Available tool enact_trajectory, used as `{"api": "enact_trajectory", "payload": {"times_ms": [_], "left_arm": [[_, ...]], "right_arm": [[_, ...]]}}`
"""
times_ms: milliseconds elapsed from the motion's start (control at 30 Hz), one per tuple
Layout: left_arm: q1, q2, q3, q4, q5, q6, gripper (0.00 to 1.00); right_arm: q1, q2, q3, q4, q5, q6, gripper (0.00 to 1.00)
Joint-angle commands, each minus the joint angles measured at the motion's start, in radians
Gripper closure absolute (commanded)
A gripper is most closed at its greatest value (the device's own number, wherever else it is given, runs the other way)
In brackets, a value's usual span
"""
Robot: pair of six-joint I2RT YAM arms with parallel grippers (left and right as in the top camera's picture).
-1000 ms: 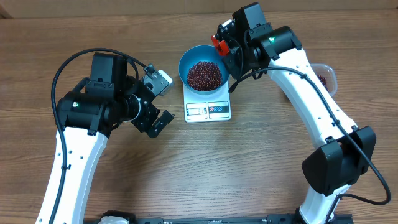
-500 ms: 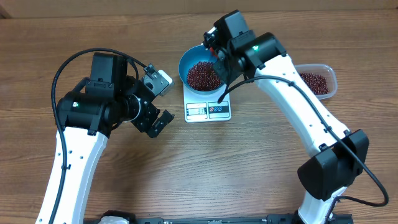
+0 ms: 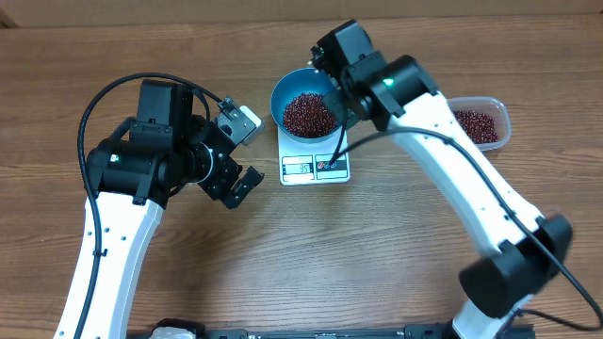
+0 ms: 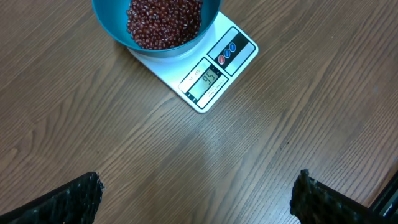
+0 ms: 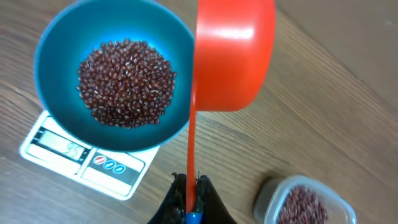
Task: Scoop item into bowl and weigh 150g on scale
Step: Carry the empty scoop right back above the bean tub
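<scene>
Clearly the scooping is well along: small dark red-brown beans (image 5: 124, 84) lie heaped in the round deep blue bowl (image 5: 53, 56) on the flat white kitchen scale (image 4: 227, 53). Its display seems to show only two digits, so more is probably needed. The right gripper (image 5: 189, 202) is clamped on the handle of an orange-red plastic scoop (image 5: 235, 56) at the bowl's rim. The left gripper (image 4: 196, 199) hangs spread wide, empty. Since a second ago the right arm has swung left, uncovering the clear plastic tub (image 3: 502, 111); the left arm is unmoved.
</scene>
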Motion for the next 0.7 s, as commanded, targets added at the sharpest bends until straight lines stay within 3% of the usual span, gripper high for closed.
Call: {"api": "enact_trajectory", "payload": {"times_ms": [0,267,667], "left_arm": [[-0.001,0.007,0.016,0.000,0.014,0.023,0.00],[-0.001,0.007,0.016,0.000,0.014,0.023,0.00],[-0.001,0.007,0.016,0.000,0.014,0.023,0.00]], "right_arm": [[-0.022,-0.145,0.035,-0.036,-0.013,0.115,0.96],[-0.161,-0.308,0.035,-0.241,-0.109,0.267,0.96],[-0.468,-0.333,-0.074,-0.345,-0.153,0.266,0.96]]}}
